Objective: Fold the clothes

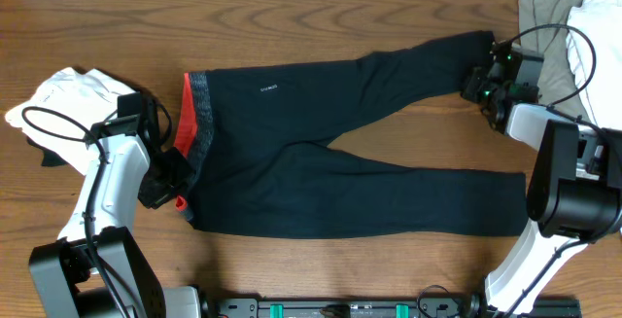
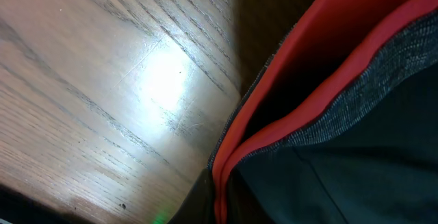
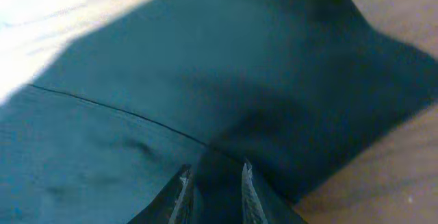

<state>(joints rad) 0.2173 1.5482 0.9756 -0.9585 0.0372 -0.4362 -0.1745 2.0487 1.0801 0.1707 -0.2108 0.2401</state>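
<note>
Trousers [image 1: 340, 153] are spread flat. The waistband [image 1: 199, 114] at 9 o'clock is clamped by the left gripper [image 1: 175, 177]. The right gripper [image 3: 213, 186] jaws are narrowly parted at 2 o'clock.

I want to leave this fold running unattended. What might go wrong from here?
The right jaws sit at the very cuff of the upper leg; any hold there is thin and may slip once lifted. The trousers lie with legs splayed apart, so the fold may end up skewed. The heap of garments lies right beside the right arm, which might snag and drag it.
</note>
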